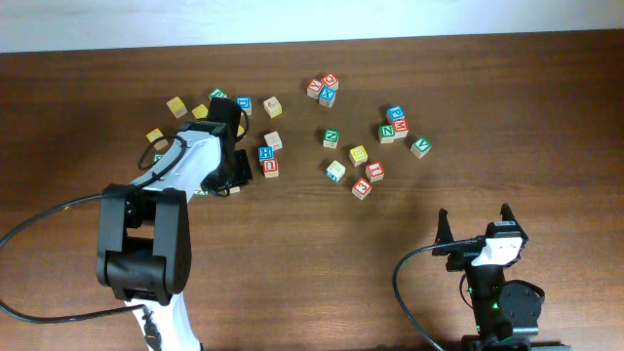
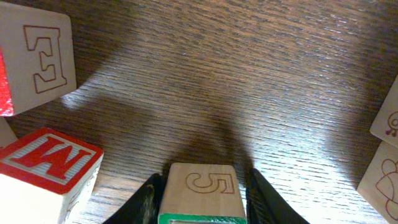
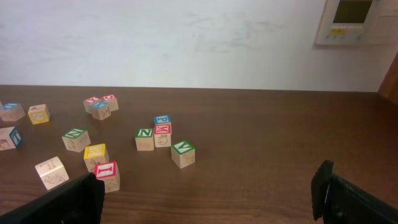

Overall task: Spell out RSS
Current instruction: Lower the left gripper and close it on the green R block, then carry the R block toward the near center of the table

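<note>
Left of centre on the bench (image 1: 322, 283), the left end effector (image 2: 200, 198) is clamped narrowly on a green-edged cube (image 2: 202, 182), its top letter hidden. Yellow-faced cubes (image 1: 176, 106) lie toward the far-left corner, and another yellow cube (image 1: 358, 154) sits mid-bench. Near the near-right corner, the right end effector (image 1: 475, 216) gapes wide, holding nothing.

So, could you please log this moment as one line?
left gripper: shut on green-bordered cube | right gripper: open, empty
</note>
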Action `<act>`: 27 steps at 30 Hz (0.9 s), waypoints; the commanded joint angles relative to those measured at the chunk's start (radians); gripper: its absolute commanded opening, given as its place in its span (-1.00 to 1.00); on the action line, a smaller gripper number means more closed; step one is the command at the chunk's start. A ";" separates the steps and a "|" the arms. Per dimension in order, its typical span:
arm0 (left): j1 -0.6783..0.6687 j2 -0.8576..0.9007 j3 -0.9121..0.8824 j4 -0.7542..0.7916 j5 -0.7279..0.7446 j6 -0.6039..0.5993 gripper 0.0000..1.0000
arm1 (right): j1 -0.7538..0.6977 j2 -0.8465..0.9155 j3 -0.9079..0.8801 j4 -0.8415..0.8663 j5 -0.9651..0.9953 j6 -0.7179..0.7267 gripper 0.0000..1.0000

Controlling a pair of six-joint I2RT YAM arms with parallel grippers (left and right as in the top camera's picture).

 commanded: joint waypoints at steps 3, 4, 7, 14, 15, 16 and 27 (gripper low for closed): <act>0.004 0.018 -0.010 0.006 -0.015 0.011 -0.40 | 0.005 -0.007 -0.008 -0.003 0.012 -0.003 0.97; 0.004 0.018 -0.010 0.006 -0.015 0.011 -0.47 | 0.005 -0.007 -0.008 -0.003 0.012 -0.003 0.97; 0.004 0.017 -0.010 0.009 -0.015 0.011 -0.53 | 0.005 -0.007 -0.008 -0.003 0.012 -0.003 0.97; 0.004 0.001 0.030 -0.042 -0.011 0.012 -0.55 | 0.005 -0.007 -0.008 -0.003 0.012 -0.003 0.97; 0.004 -0.010 0.044 -0.063 -0.006 0.012 -0.56 | 0.005 -0.007 -0.008 -0.003 0.012 -0.003 0.97; 0.004 -0.021 0.056 -0.079 0.003 0.012 -0.56 | 0.005 -0.007 -0.008 -0.003 0.012 -0.003 0.97; -0.082 -0.202 0.087 -0.201 0.399 0.019 -0.59 | 0.005 -0.007 -0.008 -0.003 0.012 -0.003 0.97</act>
